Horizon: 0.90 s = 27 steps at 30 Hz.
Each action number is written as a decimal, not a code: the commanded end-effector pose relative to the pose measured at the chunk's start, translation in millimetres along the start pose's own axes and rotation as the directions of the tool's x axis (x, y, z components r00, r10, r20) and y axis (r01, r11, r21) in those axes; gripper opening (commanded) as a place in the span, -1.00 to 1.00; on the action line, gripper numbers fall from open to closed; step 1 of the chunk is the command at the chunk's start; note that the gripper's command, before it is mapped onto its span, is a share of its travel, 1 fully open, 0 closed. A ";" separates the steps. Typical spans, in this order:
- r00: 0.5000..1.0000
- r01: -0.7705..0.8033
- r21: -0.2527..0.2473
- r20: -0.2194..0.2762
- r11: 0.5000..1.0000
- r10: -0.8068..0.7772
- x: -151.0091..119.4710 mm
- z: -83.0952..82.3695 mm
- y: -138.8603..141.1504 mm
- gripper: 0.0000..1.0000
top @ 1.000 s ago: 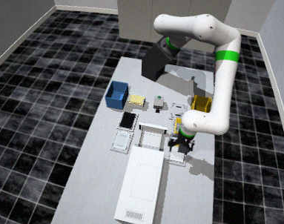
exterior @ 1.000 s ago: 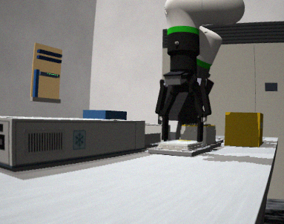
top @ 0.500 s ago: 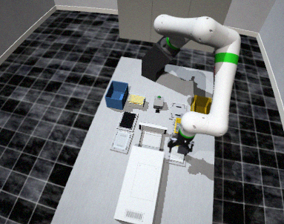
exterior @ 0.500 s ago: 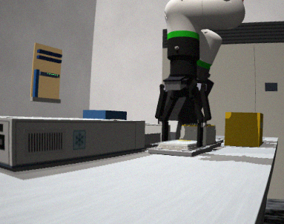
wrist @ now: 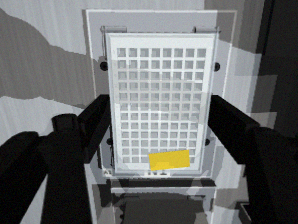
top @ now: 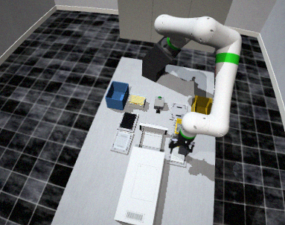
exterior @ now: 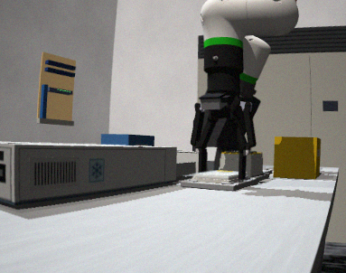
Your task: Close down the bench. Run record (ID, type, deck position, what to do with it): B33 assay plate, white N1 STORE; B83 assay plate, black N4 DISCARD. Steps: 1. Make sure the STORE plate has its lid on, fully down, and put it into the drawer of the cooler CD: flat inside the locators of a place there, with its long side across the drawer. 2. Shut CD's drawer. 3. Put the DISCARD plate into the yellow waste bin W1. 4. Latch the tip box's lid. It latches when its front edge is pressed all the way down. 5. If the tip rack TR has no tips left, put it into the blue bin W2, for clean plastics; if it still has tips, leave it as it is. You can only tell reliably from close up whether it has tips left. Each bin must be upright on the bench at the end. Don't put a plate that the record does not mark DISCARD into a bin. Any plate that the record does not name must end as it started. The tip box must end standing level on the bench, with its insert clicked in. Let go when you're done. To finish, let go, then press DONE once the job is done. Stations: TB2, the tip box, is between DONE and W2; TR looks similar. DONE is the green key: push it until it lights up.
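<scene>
hand (wrist: 159, 131): closed on the white plate. Points straight down over the white plate; one finger on each long side, no clear gaps between fingers and plate walls in the wrist view.
fingers (exterior: 202, 159): tips down near nest level in the exterior view, straddling the plate.
white plate (wrist: 159, 102): flat in its nest on the tabletop, right of the cooler's drawer. Well grid shows through the top, yellow tag (wrist: 169, 159) at the near end. Can't tell whether a clear lid is on.
nest (wrist: 95, 60): pale frame around the plate, dark locator dots at the sides.
arm (top: 226, 80): white with green bands, reaches from the back of the tabletop and folds down to the plate.
cooler (top: 141, 186): long white box at the front centre of the tabletop; side vent and snowflake mark in the exterior view.
drawer (top: 152, 137): pulled out at the cooler's far end, looks open, nothing clearly in it.
black plate (top: 129, 120): on the tabletop left of the drawer, in front of the blue bin.
third plate (top: 123, 141): pale, just in front of the black plate, beside the cooler.
blue bin (top: 117, 96): upright, back left.
yellow bin (top: 202, 105): upright, back right, partly behind the arm.
tip box (top: 137, 100): yellowish top, just right of the blue bin.
green key (top: 159, 98): right of the tip box, on a small grey block.
tabletop (top: 93, 179): grey, carries all of it.
</scene>
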State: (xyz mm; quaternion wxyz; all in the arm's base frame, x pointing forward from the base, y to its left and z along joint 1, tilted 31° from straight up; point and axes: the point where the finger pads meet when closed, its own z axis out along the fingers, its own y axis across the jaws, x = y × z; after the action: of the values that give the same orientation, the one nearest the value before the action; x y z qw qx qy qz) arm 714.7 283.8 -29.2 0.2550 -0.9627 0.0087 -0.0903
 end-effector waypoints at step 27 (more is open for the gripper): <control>1.000 0.000 0.000 -0.002 1.000 0.000 1.1 -3.1 0.2 -0.80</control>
State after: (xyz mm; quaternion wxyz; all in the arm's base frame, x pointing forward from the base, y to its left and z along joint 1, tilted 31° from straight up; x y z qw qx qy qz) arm 714.4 282.7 -28.0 0.2549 -0.9627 0.0088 -0.0901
